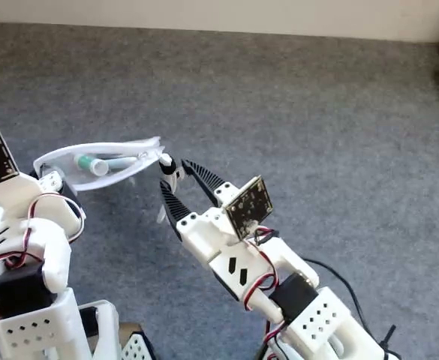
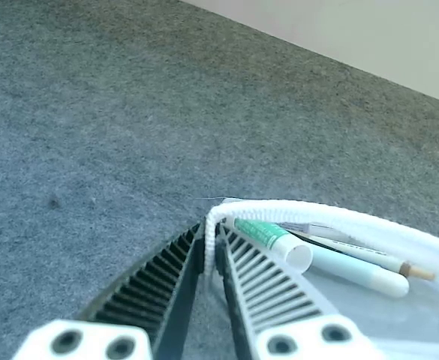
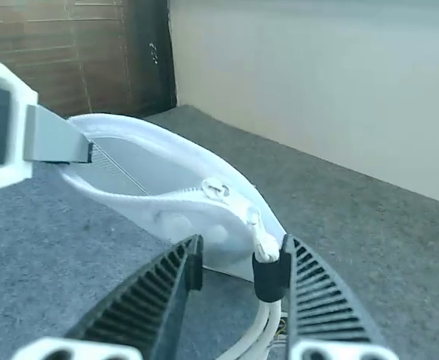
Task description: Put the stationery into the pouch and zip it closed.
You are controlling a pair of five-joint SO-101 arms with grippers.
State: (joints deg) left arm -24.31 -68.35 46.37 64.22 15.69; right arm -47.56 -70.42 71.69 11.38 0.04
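A clear pouch [image 1: 103, 171] with a white zipper rim lies on the grey carpet, its mouth gaping. Inside lie a green-capped pen [image 2: 268, 235] and a pale blue pen [image 2: 354, 271]. My left gripper [image 2: 210, 229] is shut on the pouch's rim at its left end [image 1: 52, 180]. My right gripper [image 1: 174, 174] stands open at the pouch's other end. The zipper's white cord with a black bead [image 3: 268, 271] hangs between its fingers, resting against one fingertip [image 3: 290, 255]. The zipper slider [image 3: 217, 187] sits just beyond, on the pouch [image 3: 159, 176].
Grey carpet [image 1: 317, 112] spreads all around, with a pale wall along the far edge [image 1: 279, 15]. A dark wooden panel [image 3: 76, 52] stands behind the pouch in the right wrist view. Cables trail beside the right arm's base [image 1: 354, 300].
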